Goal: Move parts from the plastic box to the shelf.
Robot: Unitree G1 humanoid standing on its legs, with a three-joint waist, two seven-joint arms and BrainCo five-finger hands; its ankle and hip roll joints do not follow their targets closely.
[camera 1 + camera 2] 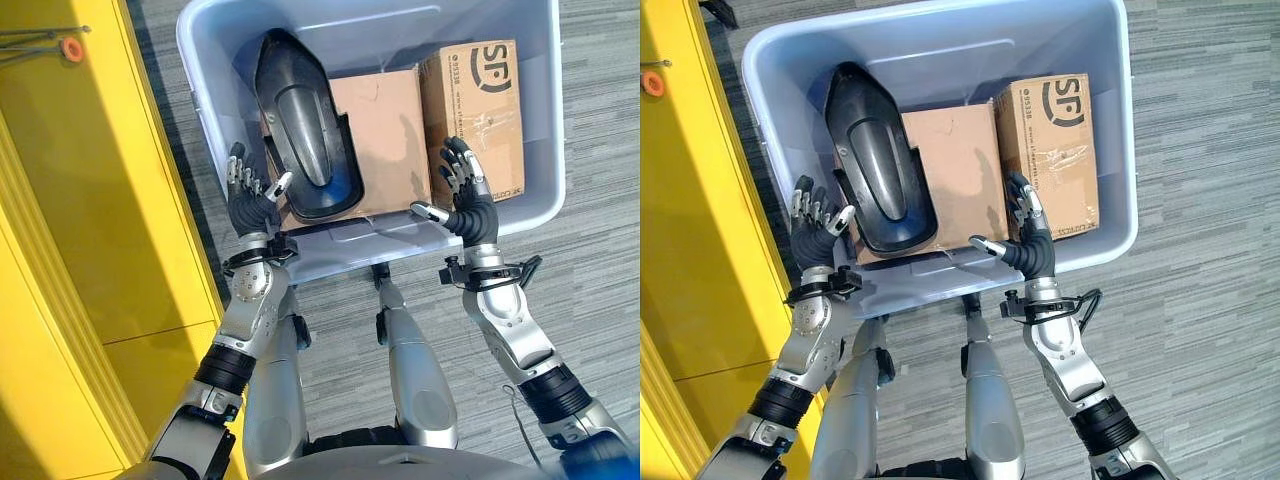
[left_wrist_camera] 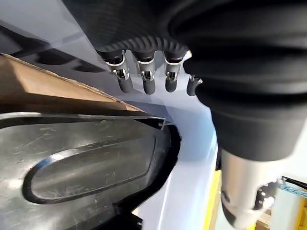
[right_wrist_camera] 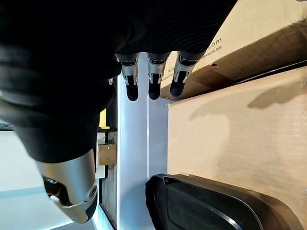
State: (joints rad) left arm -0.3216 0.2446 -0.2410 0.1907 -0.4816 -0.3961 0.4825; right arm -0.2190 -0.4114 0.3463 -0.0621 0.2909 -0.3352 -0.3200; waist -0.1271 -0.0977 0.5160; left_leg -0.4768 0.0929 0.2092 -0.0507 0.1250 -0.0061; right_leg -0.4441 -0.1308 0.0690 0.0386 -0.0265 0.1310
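Along the left of the grey carpet (image 1: 600, 120) stands the yellow shelf (image 1: 90, 200), just beside the plastic box (image 1: 210, 110), whose left wall runs next to it.

The left hand (image 1: 250, 195) hovers at the box's near-left corner with fingers straight and spread, holding nothing. Just past its fingertips, towards the box's middle, lies the black part (image 1: 305, 130), a long moulded shell with a raised hump down its centre. It rests at an angle on the flat cardboard box (image 1: 385, 130), its narrow end pointing at the far-left corner and its broad end near the box's near edge, close to the left thumb but seemingly not touching it.

The part looks stiff, hollow and fairly light, with a glossy surface that may slip under smooth fingertips. Its thin rim at the broad end and along the long sides (the left wrist view shows a lipped edge there) seems the best place to hold, one hand on each side.

To the right of the flat carton, against the box's right wall, stands a printed cardboard box (image 1: 480, 110). The right hand (image 1: 462, 195) hangs over the near edge between the two cartons, fingers loosely open with the thumb out and empty, well to the right of the part.
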